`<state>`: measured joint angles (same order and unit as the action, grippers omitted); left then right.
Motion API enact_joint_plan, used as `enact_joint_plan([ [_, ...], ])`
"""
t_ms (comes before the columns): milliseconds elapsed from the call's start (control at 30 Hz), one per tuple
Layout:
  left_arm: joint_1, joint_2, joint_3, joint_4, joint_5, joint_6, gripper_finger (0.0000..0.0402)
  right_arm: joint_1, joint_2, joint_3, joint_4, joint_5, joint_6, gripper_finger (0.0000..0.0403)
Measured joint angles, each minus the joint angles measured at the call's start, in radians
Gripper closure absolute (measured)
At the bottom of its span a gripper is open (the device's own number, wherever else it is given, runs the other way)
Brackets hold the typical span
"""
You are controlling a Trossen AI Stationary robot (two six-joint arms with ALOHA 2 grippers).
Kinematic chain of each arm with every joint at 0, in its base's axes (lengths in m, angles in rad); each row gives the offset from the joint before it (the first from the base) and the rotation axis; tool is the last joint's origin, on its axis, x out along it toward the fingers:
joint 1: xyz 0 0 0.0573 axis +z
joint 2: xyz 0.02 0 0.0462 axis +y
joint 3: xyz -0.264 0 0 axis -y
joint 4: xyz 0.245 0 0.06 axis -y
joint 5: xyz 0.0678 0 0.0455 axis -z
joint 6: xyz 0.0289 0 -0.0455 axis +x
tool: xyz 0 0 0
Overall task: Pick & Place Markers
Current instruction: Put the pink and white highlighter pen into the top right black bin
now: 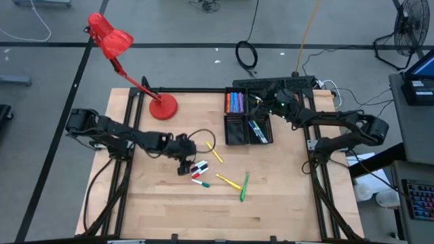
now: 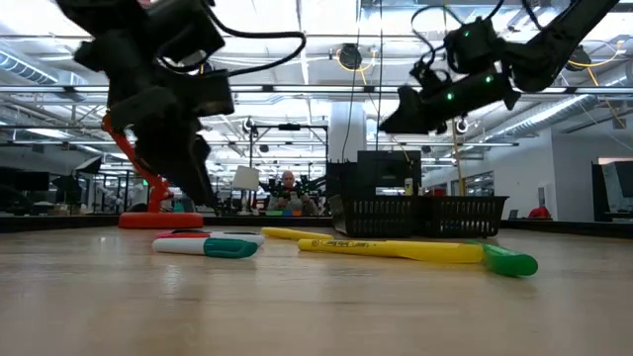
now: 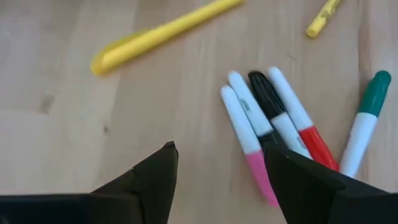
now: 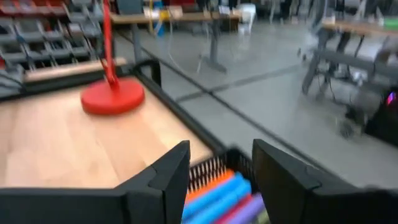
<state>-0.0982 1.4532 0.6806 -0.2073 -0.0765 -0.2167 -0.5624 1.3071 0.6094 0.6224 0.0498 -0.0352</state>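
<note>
- The wooden surface (image 1: 169,210) fills the middle of the high view, with a red lamp (image 1: 163,106) standing at its upper left.
- The black tray (image 1: 247,129) sits at the upper middle of the surface; coloured markers already lie in its upper left compartment.
- The right hand (image 1: 261,103) hovers over the tray, fingers apart, nothing between them; it is well away from the loose markers.
- The left hand (image 1: 184,163) hangs just left of centre, fingers spread and empty, far nearer the loose markers than the other arm.
- The cluster of markers (image 3: 273,124) (pink, black, red and green-capped) lies beside that hand, toward the right finger in the left wrist view, long axes roughly parallel except for the green-capped one.
- The pink marker (image 3: 249,144) is closest; by my reading, the hand needs a small shift that way to straddle it.
- Two yellow markers (image 1: 229,180) and a green marker (image 1: 243,186) lie farther right on the surface.
</note>
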Motion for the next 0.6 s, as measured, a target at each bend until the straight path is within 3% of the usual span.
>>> enact_joint_plan([
  [333, -0.106, 0.012, -0.011, 0.016, -0.143, -0.189, 0.0165, 0.051, -0.065, 0.000, 0.110, 0.000, -0.074, 0.0243],
  [600, -0.113, 0.178, -0.011, 0.149, -0.163, -0.231, 0.0165, 0.054, -0.064, 0.000, 0.178, -0.002, -0.090, 0.0242],
])
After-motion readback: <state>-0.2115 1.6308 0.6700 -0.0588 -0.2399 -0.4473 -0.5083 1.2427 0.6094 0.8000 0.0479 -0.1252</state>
